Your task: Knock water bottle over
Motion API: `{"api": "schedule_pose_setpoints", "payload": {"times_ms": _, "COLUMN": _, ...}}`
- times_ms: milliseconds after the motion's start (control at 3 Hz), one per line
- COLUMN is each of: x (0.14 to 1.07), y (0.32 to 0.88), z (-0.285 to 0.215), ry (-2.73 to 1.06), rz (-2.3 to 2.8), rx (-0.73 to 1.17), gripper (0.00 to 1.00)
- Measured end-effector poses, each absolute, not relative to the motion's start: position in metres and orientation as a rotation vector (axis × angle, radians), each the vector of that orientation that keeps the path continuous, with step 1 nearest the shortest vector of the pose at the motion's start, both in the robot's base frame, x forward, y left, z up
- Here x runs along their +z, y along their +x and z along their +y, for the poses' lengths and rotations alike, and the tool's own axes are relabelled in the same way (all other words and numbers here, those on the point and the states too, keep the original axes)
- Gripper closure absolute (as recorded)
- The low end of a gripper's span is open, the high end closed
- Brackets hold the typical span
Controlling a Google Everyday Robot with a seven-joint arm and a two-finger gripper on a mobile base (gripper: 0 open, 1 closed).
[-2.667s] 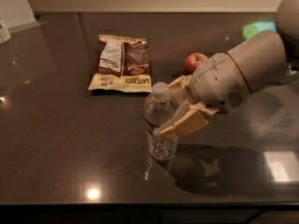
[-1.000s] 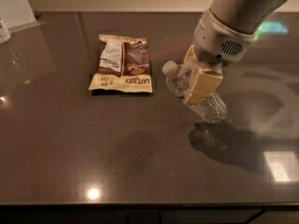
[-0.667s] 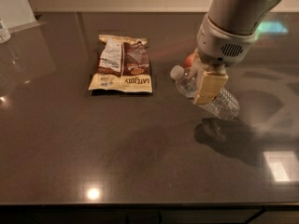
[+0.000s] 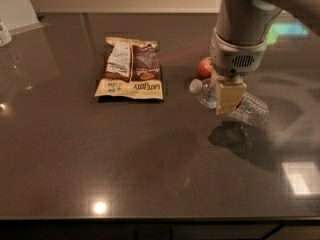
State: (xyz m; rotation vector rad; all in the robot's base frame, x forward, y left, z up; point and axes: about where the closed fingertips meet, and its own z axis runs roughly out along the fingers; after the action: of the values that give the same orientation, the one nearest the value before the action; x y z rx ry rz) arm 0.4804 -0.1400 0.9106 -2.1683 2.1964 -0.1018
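Observation:
The water bottle [image 4: 250, 106] is a clear ribbed plastic bottle. It is held on its side above the dark countertop [image 4: 125, 154], right of centre, with its white cap [image 4: 195, 85] pointing left. My gripper [image 4: 229, 98] hangs straight down from the grey wrist [image 4: 239, 44], directly over the bottle's middle. It hides the label band. It holds the bottle.
A brown and cream snack bag [image 4: 131, 69] lies flat left of the bottle. A small red round object [image 4: 204, 67] sits just behind the bottle's neck. A white container [image 4: 4, 33] stands at the far left edge. The counter's front edge runs along the bottom.
The bottle stood upright in the gripper earlier. Now it is held on its side further right and back. The arm has swung from low right to upright above it.

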Motion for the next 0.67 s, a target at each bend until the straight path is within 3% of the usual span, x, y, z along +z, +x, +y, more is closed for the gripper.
{"api": "schedule_pose_setpoints", "payload": {"times_ms": 667, "x": 0.889, "y": 0.475, "z": -0.141, "ry": -2.247, "rz": 2.215, "rx": -0.201, "gripper": 0.37}}
